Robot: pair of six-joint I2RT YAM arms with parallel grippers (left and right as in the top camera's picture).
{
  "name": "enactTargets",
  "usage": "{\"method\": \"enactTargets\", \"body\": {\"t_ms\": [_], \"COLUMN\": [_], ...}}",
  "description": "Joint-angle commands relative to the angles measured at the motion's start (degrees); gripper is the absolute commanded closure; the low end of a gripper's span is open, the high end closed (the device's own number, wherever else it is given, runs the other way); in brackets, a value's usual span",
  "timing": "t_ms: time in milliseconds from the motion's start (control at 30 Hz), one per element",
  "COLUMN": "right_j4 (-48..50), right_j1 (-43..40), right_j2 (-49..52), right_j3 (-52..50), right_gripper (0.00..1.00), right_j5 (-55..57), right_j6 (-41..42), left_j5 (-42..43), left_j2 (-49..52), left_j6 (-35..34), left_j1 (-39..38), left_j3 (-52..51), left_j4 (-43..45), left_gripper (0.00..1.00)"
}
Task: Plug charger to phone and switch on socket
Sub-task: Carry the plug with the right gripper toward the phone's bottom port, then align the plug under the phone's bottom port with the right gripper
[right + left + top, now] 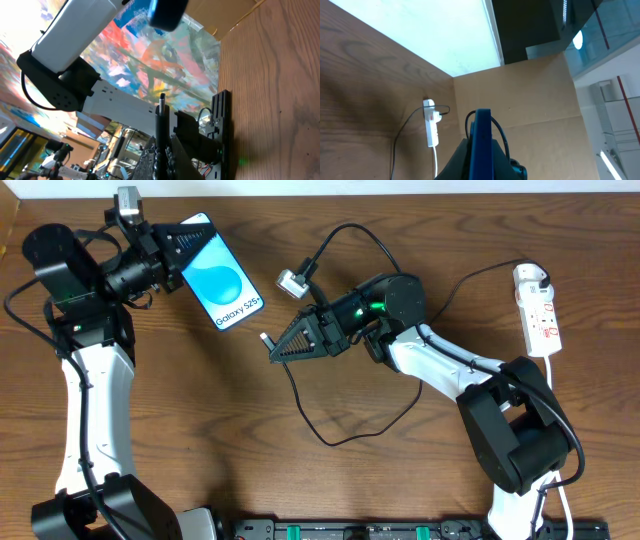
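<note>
My left gripper (193, 240) is shut on the top end of the phone (226, 285), whose light-blue screen faces up at the table's back left. In the left wrist view the phone (482, 142) shows edge-on between the left gripper's (482, 167) jaws. My right gripper (281, 348) is shut on the charger just behind its small connector tip (266, 338), a short way right of the phone's lower end and apart from it. The charger's black stem (161, 117) stands between the toothed fingers (175, 155). The white socket (537, 310) lies at the far right.
The charger's cable loops over the table's middle (329, 442), and its other end (291, 282) is plugged into the white socket. The socket's white cord (555, 375) runs toward the front edge. In the left wrist view the socket (431, 127) lies far ahead.
</note>
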Motion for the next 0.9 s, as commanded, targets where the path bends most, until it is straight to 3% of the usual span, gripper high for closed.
{"method": "enactTargets", "body": {"t_ms": [0, 867], "right_j4": [0.20, 0.22], "right_j1": [0.52, 0.52], "right_j2": [-0.85, -0.85], "right_j3": [1.73, 3.34], "right_gripper": [0.99, 0.99], "right_j5": [0.83, 3.82], "right_j6": [1.44, 1.33], "left_j5": [0.37, 0.20], "left_j2": [-0.11, -0.11], "left_j6": [1.14, 4.42], "left_j1": [-0.55, -3.10], "left_j3": [0.50, 0.48], "left_j4": [0.35, 0.35], "left_gripper": [0.93, 0.93]}}
